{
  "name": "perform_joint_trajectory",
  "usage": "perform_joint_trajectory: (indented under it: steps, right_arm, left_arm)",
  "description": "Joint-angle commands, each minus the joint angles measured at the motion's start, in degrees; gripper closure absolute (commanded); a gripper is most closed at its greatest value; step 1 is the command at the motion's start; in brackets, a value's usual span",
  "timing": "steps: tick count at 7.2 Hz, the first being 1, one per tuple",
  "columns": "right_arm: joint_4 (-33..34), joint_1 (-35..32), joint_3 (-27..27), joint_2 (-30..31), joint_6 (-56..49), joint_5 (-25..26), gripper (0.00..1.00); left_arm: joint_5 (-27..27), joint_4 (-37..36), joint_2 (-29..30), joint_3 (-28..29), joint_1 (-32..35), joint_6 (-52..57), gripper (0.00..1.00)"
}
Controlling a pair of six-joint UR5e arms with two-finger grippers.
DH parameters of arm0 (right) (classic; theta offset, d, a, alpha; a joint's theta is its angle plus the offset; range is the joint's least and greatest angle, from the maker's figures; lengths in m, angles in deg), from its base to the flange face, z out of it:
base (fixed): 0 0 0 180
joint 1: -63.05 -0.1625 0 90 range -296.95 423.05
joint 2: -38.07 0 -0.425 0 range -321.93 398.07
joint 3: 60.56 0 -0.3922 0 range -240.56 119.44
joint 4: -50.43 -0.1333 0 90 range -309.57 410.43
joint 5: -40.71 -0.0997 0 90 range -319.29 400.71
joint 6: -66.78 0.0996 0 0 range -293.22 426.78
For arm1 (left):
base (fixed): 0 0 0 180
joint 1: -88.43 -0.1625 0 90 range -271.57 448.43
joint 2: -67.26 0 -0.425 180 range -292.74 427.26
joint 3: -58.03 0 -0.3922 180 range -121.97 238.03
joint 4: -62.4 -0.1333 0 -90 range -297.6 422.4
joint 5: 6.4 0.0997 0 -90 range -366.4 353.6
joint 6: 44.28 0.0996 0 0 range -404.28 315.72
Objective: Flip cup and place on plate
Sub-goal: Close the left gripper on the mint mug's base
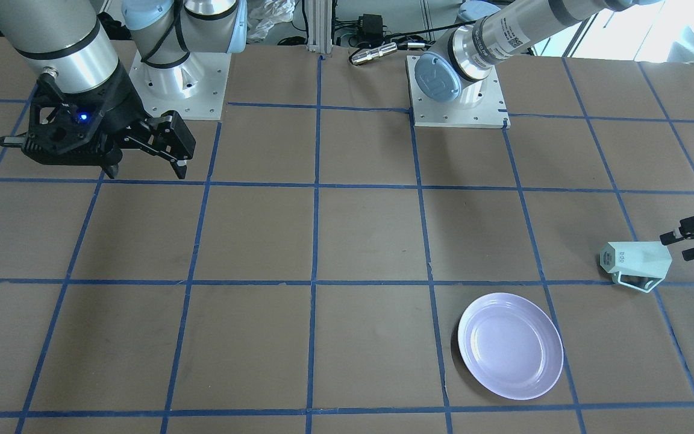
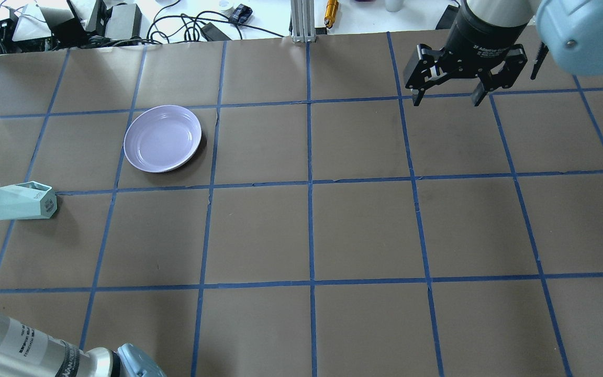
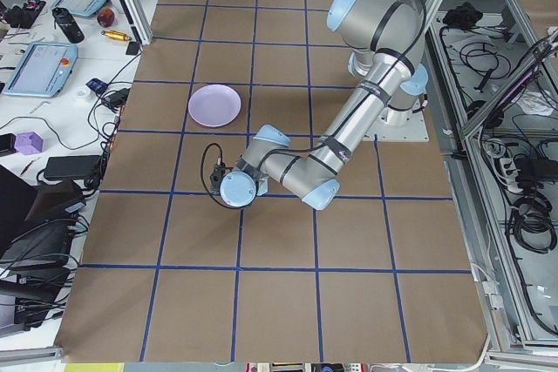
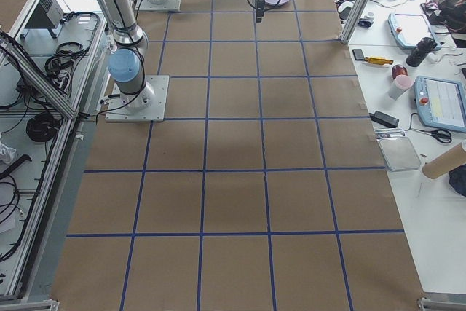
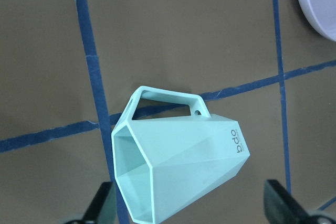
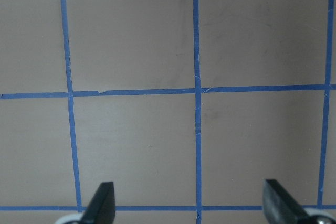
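**Front-facing view:** the small mint-green faceted cup (image 1: 636,264) lies on its side at the far right of the brown, blue-gridded tabletop (image 1: 371,241), with its lettered base to the left and its handle on the near side. The round, glossy lavender plate (image 1: 509,346) sits bare, near and left of the cup, not touching it. The left gripper (image 1: 677,245) is released, just beside the cup's mouth end and apart from it. The right gripper (image 1: 147,172), also released and empty, hangs well apart at far left.

**Overhead view:** the cup rests over a tape crossing.

**Left wrist view:** the cup shows between the two spread fingers.

**Step judged in hand:** reaching to grasp. It would be best to close on opposite flat facets at mid-body, clear of the handle, so the cup neither twists nor slips when turned upright
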Motion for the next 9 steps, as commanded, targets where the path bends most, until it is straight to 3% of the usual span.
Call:
perform_joint_trajectory:
  steps: [1,6,8,9]
  right_arm:
    - [0.0,0.0,0.0,0.0,0.0,0.0,0.00]
    - [0.0,0.0,0.0,0.0,0.0,0.0,0.00]
    - [0.0,0.0,0.0,0.0,0.0,0.0,0.00]
    - [0.0,0.0,0.0,0.0,0.0,0.0,0.00]
  left_arm:
    - [-0.8,7.0,3.9,5.2,-0.6,1.9,0.00]
    - [-4.7,17.0,8.4,7.2,-0.6,7.5,0.00]
    - [-5.9,19.5,8.8,7.2,-0.7,7.8,0.10]
    - [-6.0,20.6,8.7,7.4,-0.7,8.8,0.25]
